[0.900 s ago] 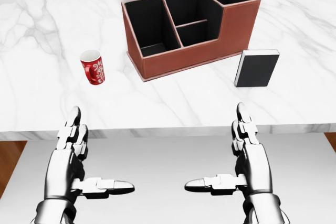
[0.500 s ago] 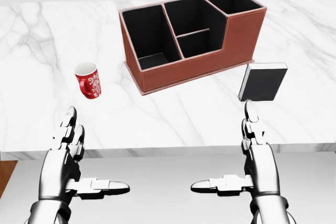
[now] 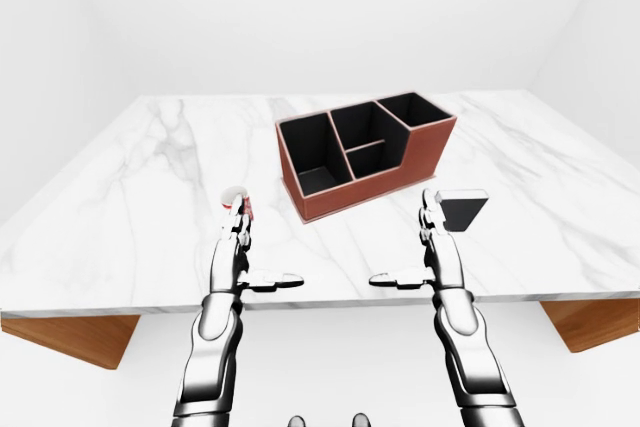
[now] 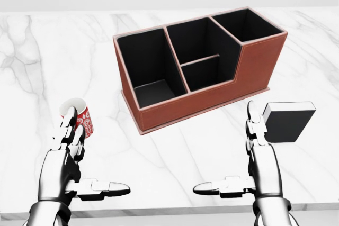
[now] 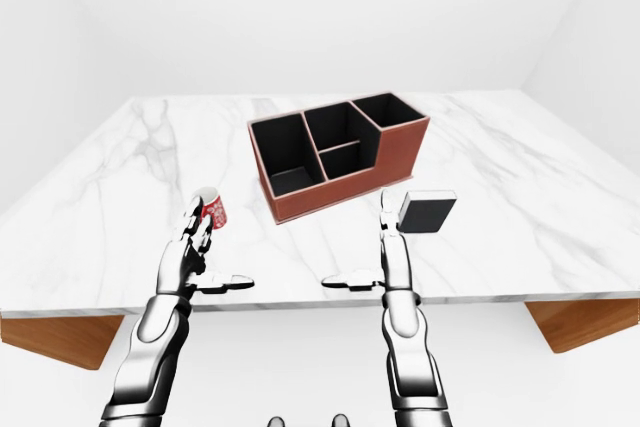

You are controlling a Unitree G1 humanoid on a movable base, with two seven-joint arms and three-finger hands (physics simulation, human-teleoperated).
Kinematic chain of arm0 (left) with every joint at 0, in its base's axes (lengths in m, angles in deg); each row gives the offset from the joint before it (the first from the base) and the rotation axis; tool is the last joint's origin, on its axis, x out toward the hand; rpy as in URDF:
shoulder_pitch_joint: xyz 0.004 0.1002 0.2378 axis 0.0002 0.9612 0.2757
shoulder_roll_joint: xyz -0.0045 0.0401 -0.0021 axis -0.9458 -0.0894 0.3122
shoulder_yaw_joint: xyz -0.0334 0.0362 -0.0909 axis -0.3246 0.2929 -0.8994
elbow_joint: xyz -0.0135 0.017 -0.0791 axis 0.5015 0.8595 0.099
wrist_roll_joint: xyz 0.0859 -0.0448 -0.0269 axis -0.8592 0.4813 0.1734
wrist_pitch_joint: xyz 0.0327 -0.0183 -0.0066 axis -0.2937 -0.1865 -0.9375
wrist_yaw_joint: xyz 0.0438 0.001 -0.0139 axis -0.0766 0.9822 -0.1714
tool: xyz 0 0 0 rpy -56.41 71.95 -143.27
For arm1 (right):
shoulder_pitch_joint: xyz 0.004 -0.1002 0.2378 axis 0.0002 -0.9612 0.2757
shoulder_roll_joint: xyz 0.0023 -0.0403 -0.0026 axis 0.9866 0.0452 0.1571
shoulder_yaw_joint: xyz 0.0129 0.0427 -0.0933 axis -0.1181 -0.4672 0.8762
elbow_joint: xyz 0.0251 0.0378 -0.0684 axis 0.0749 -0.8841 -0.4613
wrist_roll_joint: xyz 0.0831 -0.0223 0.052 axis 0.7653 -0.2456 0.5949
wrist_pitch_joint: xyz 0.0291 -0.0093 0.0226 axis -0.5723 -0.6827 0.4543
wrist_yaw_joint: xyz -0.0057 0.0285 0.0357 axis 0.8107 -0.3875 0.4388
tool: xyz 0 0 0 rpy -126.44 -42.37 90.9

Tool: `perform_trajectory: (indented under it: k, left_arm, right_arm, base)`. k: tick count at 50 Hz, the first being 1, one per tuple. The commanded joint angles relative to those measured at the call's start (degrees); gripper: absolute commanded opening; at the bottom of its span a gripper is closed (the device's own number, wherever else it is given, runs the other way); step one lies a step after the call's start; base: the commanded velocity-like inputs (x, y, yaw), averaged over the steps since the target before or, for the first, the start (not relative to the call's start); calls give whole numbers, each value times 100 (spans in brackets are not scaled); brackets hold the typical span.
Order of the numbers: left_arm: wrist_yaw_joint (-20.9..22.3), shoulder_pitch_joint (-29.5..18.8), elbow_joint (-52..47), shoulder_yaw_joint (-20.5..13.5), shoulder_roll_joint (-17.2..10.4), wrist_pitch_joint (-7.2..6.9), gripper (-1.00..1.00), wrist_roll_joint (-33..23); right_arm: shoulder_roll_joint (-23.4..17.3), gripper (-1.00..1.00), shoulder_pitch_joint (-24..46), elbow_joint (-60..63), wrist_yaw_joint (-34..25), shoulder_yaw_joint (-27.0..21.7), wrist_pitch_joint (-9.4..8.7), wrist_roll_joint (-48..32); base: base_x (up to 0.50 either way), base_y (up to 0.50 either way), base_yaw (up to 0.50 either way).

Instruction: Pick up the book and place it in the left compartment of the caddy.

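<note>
The black book (image 4: 288,121) with white page edges stands on the marble table (image 4: 37,67), to the lower right of the caddy. The brown caddy (image 4: 212,96) has black insides; its left compartment (image 4: 148,67) is the large one at the left end. My right hand (image 4: 225,149) is open and empty, fingers pointing up and thumb pointing left, just left of the book and apart from it. My left hand (image 4: 95,154) is open and empty at the lower left of the head view, over the table's near edge.
A red patterned mug (image 5: 211,210) stands left of the caddy, partly behind my left fingers (image 4: 69,130). The table's near edge runs along the bottom of the head view. Wooden parts (image 3: 70,337) show under the table at both sides.
</note>
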Motion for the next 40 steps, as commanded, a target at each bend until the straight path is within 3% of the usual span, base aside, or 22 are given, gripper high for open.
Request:
perform_trajectory:
  k: [1, 10, 15, 16, 19, 21, 25, 29, 34, 35, 40]
  left_arm:
    - [19, 30, -58, 0, 1, -9, 100, -5]
    - [76, 51, -153, -26, -20, -49, 100, -4]
    - [108, 25, -169, -71, -40, -95, 100, 21]
    - [117, 25, -180, -76, -43, -103, 100, 24]
    - [128, 4, -181, -108, -54, -124, 100, 39]
    - [129, -18, -185, -135, -63, -158, 100, 61]
    - [183, -52, -209, -183, -87, -259, 100, 142]
    - [219, -70, -156, -180, -95, -270, 100, 165]
    - [251, -75, -204, -213, -109, -327, 100, 203]
    - [268, -53, -288, -226, -115, -327, 100, 231]
    - [302, -43, -426, -276, -128, -327, 100, 287]
  right_arm:
    - [12, 100, -6, -99, 21, 37, 54, -71]
    - [1, 100, 55, -198, 35, 71, -30, -187]
    - [-21, 100, 182, -172, 149, 44, -258, -327]
    - [-36, 100, 218, -124, 175, 48, -474, -433]
    - [-126, 100, 278, 107, 17, 35, -678, -597]
    - [-232, 100, 403, 234, 6, -29, -678, -888]
    - [-568, 100, 684, 615, -444, -146, -678, -1681]
    - [-823, 100, 782, 761, -892, -286, -678, -2543]
    - [-1086, 100, 1204, 820, -1683, -635, -678, -2970]
    - [-1319, 100, 1411, 820, -2019, -638, -678, -3301]
    - [-1739, 100, 1974, 942, -3306, -708, -678, -4286]
  base:
    - [50, 0, 0]
    - [50, 0, 0]
    - [50, 0, 0]
    - [50, 0, 0]
    - [8, 0, 0]
    - [0, 0, 0]
    - [0, 0, 0]
    - [0, 0, 0]
    - [0, 0, 0]
    - [0, 0, 0]
    - [0, 0, 0]
